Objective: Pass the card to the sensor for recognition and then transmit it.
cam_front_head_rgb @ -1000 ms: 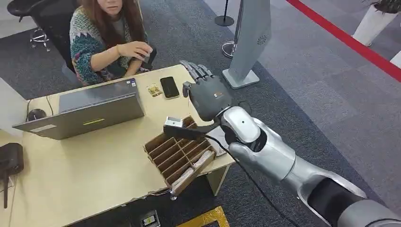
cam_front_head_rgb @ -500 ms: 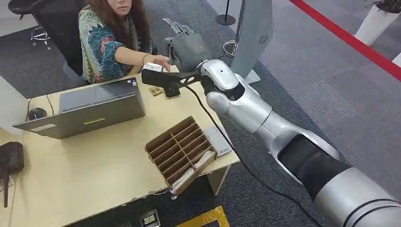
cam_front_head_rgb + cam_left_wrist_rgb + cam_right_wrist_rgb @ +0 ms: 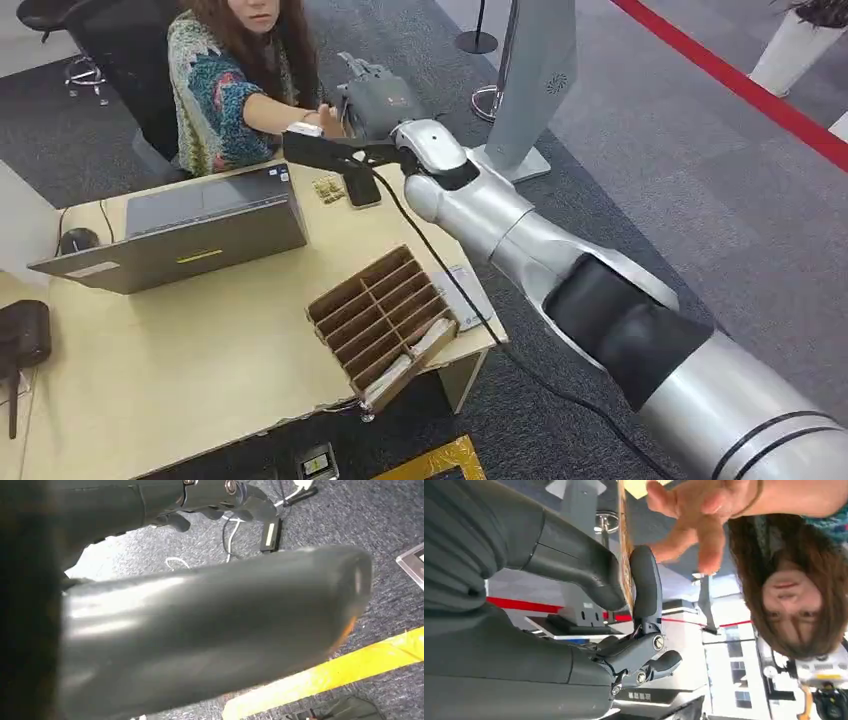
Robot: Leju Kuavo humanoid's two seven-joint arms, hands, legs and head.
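My right hand is stretched out past the far edge of the table, toward a seated person. In the right wrist view it pinches the thin brown card, seen edge-on, between the thick thumb and a dark finger. The person's hand reaches in with spread fingers, close to the card's far end. The person's hand sits right beside my hand. A flat white sensor pad lies near the table's right edge. My left hand hangs low over the carpet, holding nothing.
A brown divided cardboard box stands at the table's front right. A grey laptop sits at the left, with a black phone to its right. A grey standing kiosk rises beyond the table on the right.
My right arm swung from above the cardboard box up and away toward the person, carrying the card. The person's arm came forward to meet my hand.
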